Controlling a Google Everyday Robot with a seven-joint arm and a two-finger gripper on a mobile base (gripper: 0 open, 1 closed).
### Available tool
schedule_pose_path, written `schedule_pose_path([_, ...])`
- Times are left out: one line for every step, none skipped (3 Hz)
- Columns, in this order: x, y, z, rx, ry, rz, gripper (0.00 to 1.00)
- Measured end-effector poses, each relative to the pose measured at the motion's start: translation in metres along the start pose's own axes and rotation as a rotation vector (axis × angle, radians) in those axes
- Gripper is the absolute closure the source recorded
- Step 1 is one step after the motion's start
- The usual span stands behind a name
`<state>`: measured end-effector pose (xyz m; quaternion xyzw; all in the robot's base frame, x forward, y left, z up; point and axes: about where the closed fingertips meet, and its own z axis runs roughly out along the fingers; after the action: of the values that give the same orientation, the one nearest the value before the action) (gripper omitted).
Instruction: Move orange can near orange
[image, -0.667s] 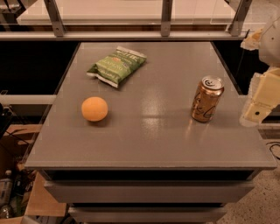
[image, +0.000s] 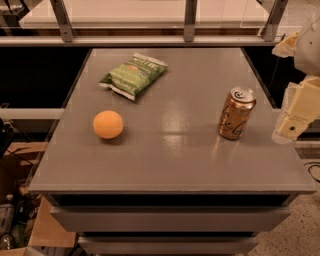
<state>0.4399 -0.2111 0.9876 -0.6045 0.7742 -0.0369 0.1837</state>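
The orange can (image: 237, 113) stands upright close to the right edge of the desk (image: 170, 165), about midway between the front and back edges, with its pull-tab top up and the script side facing the front. That leaves its sides free for a grasp from the right. The orange (image: 108, 124) rests near the left edge, slightly closer to the front, well apart from the can, with bare desk surface between them, so the can has an open path across. A green chip bag (image: 133, 74) lies flat toward the back left corner, behind the orange and off that path. The task looks barely begun, since the can is not yet held. The gripper (image: 290, 125) hangs just past the right edge of the desk, beside the can but not touching it and carrying nothing; whether it is set wide or narrow cannot be told from this view. The arm descends from the upper right, its pale end section angled down and slightly leftward toward the can, which suggests an approach from the side.
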Motion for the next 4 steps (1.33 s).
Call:
schedule_pose_path([-0.001,-0.003,0.014,-0.035,-0.076,-0.009,0.0])
schedule_pose_path([-0.006,-0.009,0.036,-0.069,-0.173,-0.027,0.0])
schedule_pose_path([-0.003,-0.02,0.06,-0.088,-0.24,-0.023,0.0])
schedule_pose_path([0.004,-0.034,0.079,-0.098,-0.291,0.001,0.0])
